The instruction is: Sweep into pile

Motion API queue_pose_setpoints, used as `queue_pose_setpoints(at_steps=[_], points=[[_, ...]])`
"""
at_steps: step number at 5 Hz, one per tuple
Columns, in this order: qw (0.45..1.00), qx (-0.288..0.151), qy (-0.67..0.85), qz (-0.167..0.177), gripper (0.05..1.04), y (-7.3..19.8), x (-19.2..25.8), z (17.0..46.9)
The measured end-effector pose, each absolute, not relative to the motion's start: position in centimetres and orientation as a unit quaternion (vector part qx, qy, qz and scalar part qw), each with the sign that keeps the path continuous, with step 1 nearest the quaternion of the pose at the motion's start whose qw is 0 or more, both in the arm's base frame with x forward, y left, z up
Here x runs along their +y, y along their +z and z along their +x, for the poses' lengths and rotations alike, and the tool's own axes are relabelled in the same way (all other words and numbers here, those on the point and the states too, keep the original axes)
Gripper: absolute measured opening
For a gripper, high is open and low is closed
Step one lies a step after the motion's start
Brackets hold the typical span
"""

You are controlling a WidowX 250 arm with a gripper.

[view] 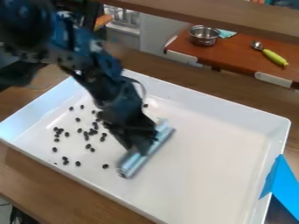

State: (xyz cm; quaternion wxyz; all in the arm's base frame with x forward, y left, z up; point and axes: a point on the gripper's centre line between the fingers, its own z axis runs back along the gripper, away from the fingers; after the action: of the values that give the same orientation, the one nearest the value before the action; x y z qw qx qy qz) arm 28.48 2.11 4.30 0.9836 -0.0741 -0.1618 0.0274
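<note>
- Robot arm (108,72), black: enters from the upper left of the camera view and slants down over the tray.
- Gripper (141,143), black: low over the middle of the tray, fingers closed on the sweeping bar.
- Sweeping bar (148,153), pale blue-grey, straight: set at a diagonal under the gripper, down at the tray floor, to the right of most of the beans.
- Beans (88,146), small, black, many: scattered loosely over the left part of the tray, some in small clusters; one lies near the bar's lower end, another just right of the arm toward the far wall.
- Tray (222,105), white, rectangular, raised walls: on the wooden table (35,175).
- Blue piece (283,183), flat-sided, angular: at the tray's right edge.
- Wooden board (222,16): across the top of the view.
- Counter (234,54), red-brown: beyond the table, bearing a metal pot (203,38), a teal cloth (226,33) beside it, and a spoon (273,57) with a green handle, apart from both.
</note>
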Motion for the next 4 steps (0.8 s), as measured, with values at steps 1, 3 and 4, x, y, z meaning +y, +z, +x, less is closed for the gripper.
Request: queue_pose_setpoints(at_steps=[1,3,4], points=[[0.985,-0.149,0.045,-0.075,0.351,4.4,6.2,27.3],[0.985,-0.146,0.064,-0.072,0.351,4.4,13.3,26.2],[0.984,-0.15,0.065,-0.072,0.351,4.6,16.4,25.6]])
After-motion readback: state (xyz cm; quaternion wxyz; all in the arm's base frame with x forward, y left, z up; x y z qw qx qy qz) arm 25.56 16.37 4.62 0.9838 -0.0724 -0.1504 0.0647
